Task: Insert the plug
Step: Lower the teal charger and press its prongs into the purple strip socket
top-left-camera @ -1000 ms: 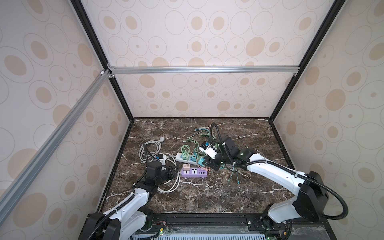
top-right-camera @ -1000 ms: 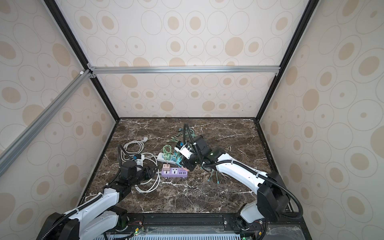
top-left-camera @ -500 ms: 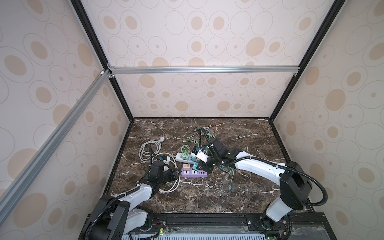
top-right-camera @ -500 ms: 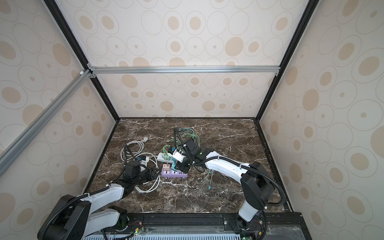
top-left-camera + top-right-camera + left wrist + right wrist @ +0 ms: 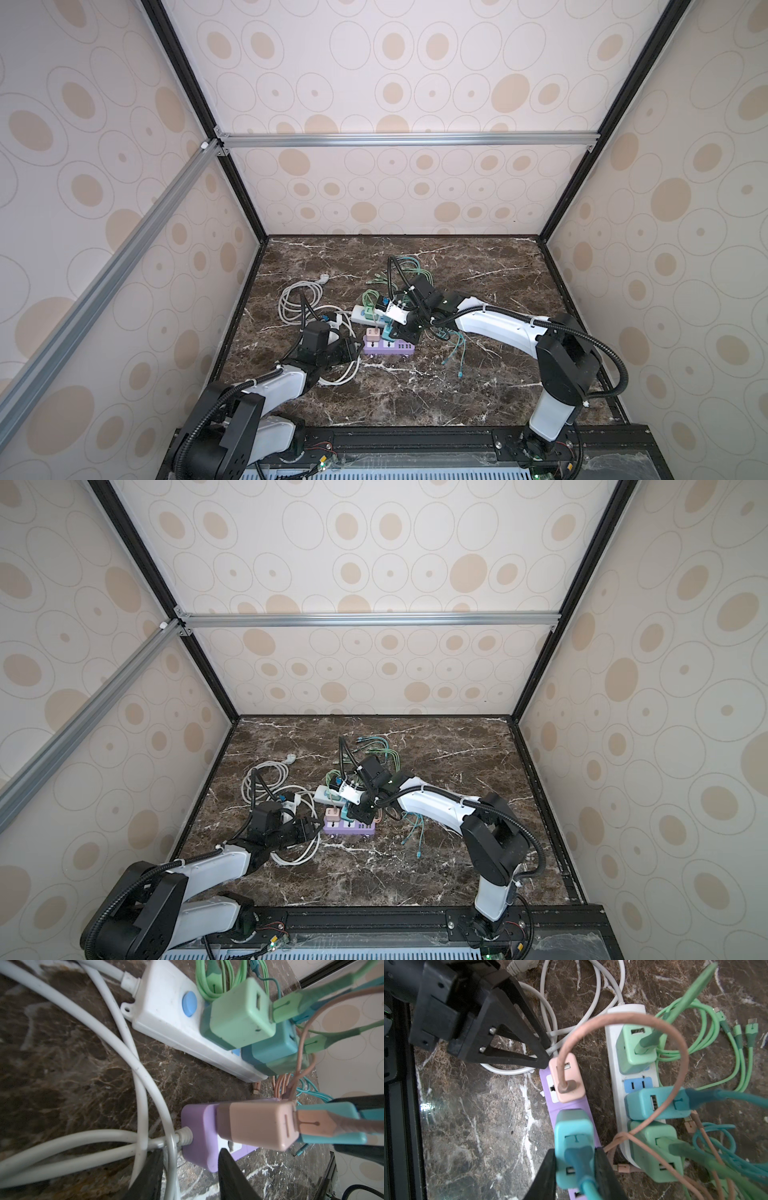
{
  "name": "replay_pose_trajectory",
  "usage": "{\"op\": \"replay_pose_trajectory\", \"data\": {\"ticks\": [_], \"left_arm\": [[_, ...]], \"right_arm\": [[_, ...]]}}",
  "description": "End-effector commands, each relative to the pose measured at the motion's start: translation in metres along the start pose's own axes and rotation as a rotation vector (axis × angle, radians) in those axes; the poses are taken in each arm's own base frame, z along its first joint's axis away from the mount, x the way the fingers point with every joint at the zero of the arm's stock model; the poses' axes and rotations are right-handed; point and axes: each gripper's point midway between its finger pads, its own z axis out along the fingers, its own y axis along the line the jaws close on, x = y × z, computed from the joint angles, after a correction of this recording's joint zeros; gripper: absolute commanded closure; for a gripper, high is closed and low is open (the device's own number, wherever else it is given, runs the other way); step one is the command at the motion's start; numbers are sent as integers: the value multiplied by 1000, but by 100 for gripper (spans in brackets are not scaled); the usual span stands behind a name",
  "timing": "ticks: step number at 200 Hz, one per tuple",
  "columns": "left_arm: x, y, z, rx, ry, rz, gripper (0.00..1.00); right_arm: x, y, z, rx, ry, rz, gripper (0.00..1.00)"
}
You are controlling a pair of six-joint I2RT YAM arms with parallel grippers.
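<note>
My right hand (image 5: 576,1150) is clamped on the teal plug (image 5: 572,1128), one finger on each side of its body, with the teal cable running back out between them. The plug stands directly over the purple strip (image 5: 583,1106), just beside the pink adapter (image 5: 568,1078) already seated at the strip's cord end. Its body faces down onto the strip. The prongs are hidden beneath it, so I cannot tell how deep they sit, if at all.

In both top views the strip lies across the desk (image 5: 457,374) in front of the white strip (image 5: 614,1064), and my right arm reaches in from the right. By my reading, the remaining move is a push down along the plug's own axis, square to the strip's face.

My left hand (image 5: 190,1152) is at the cord end, fingers apart on either side of that end. I cannot tell whether they bear on it. If they don't, I expect the strip to skate under the push.
</note>
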Motion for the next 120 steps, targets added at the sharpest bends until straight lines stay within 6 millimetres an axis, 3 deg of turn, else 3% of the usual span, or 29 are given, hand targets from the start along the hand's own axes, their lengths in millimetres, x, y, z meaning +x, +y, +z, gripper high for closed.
{"op": "replay_pose_trajectory", "data": {"ticks": [1, 120], "left_arm": [[-8, -8, 3, 17, -5, 32, 58], [-5, -1, 7, -11, 18, 28, 61]], "right_arm": [[-1, 0, 3, 3, 28, -64, 98], [7, -4, 14, -11, 101, -167, 97]]}}
